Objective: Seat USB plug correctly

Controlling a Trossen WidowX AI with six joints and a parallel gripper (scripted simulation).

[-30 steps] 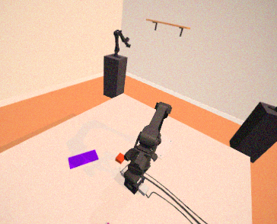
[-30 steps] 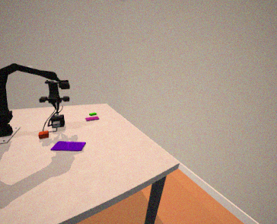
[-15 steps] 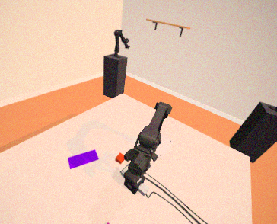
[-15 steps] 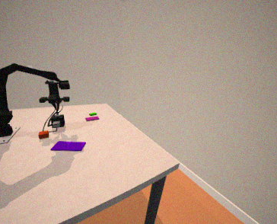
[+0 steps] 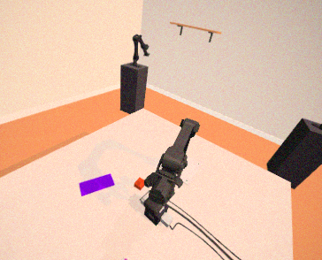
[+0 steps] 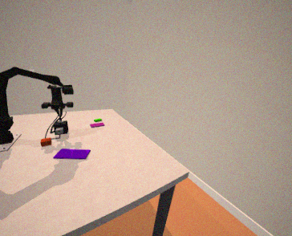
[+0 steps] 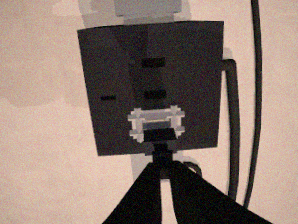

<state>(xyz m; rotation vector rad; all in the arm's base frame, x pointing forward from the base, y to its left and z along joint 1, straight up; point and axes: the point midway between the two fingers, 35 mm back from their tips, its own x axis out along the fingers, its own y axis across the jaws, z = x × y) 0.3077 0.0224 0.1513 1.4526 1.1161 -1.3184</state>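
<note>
The dark power cube [image 7: 127, 76] [image 6: 62, 128] [image 5: 150, 214] sits on the table under my arm. In the wrist view its top face shows small slots and a pale-rimmed socket [image 7: 135, 121]. The small dark USB plug [image 7: 160, 143] stands in that socket, and my gripper [image 7: 163, 170] [image 6: 59, 116] is shut on it from straight above, fingers nearly together. In the top view the arm hides the plug. Black cables [image 7: 254, 63] [image 5: 195, 225] run from the cube across the table.
A small orange block [image 5: 139, 183] [image 6: 46, 141] lies close beside the cube. A purple flat patch [image 5: 96, 184] [image 6: 72, 153] lies further off. A green piece [image 6: 97, 120] and a magenta piece [image 6: 97, 124] lie near the table's far edge.
</note>
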